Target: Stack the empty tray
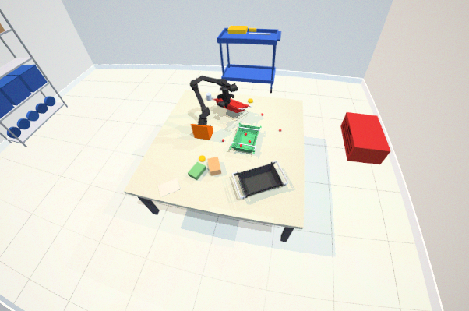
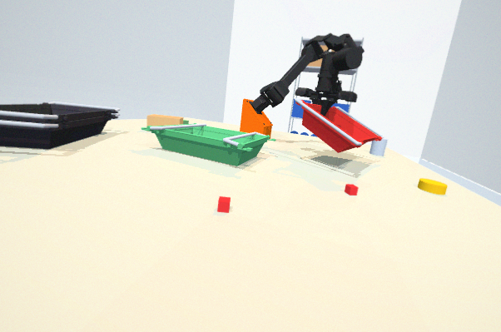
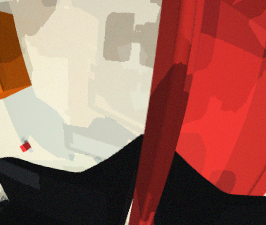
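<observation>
Exterior view: pincer [image 2: 325, 106] clamped on tilted red tray's [image 2: 339, 127] rim (clear of the table [image 2: 250, 247]).

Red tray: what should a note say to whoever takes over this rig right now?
Gripper: fingers shut on the long rim of the red tray.
Red tray: empty, in the air above the table, tilted steeply, beside the green tray.
Green tray: on the table with blocks inside; its bars seem swung in across the top.
Left: level the red tray, set it on both bars, let go.
</observation>
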